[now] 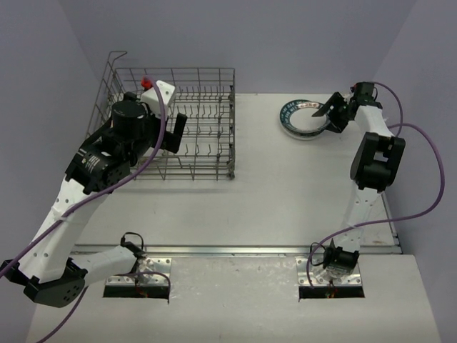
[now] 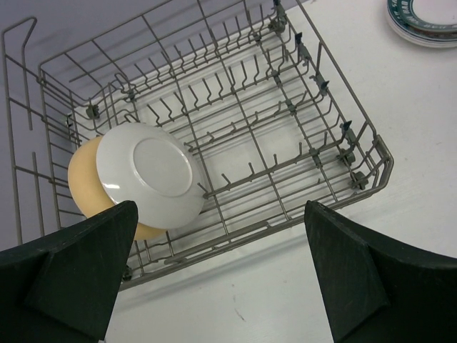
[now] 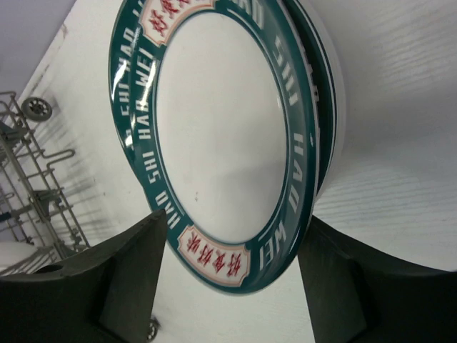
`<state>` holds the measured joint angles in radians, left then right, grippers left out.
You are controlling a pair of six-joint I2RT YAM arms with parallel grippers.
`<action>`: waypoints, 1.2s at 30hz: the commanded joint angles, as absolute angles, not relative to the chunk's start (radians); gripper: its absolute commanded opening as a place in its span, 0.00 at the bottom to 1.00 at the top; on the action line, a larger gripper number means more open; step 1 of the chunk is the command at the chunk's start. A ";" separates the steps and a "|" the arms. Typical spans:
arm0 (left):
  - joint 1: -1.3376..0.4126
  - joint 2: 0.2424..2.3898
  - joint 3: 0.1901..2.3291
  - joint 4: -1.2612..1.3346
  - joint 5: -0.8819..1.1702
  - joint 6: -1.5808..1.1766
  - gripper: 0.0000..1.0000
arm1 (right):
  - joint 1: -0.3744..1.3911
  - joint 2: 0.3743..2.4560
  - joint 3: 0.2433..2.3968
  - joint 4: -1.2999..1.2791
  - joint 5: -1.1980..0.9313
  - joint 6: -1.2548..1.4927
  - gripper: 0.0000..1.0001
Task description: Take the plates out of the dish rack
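Your left claw [image 2: 218,209] hangs spread wide above the dish rack [image 2: 285,107]. In its wrist view, a white-backed plate [image 2: 153,175] overlaps a tan plate [image 2: 82,186] at the rack's 8 o'clock corner. Your right claw [image 3: 232,221] stands apart, straddling the rim of the top teal-rimmed plate [image 3: 221,128] of the stack [image 1: 303,118] at the desk's [image 1: 285,193] 1 o'clock.
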<state>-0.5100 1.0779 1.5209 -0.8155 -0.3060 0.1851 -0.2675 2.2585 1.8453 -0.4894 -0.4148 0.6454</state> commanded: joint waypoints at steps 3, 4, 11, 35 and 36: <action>-0.486 1.068 1.517 -0.787 -0.282 0.158 1.00 | -0.230 2.222 1.933 -0.509 -0.297 0.597 0.91; -0.479 1.068 1.523 -0.789 -0.278 0.152 1.00 | -0.224 2.213 1.941 -0.540 -0.248 0.590 0.94; -0.447 1.075 1.545 -0.798 -0.244 0.123 1.00 | -0.170 2.184 2.018 -0.659 0.018 0.465 0.98; 0.224 1.461 1.560 -0.826 0.466 -0.055 0.92 | -0.129 1.716 1.561 -0.646 -0.360 0.212 0.99; 0.228 1.465 1.560 -0.819 0.467 -0.052 0.92 | -0.128 1.697 1.533 -0.636 -0.368 0.210 0.99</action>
<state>0.2166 1.4754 1.5458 -0.9147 0.3644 -0.0520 -0.1287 1.7759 1.6500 -0.6622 -0.2557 0.2556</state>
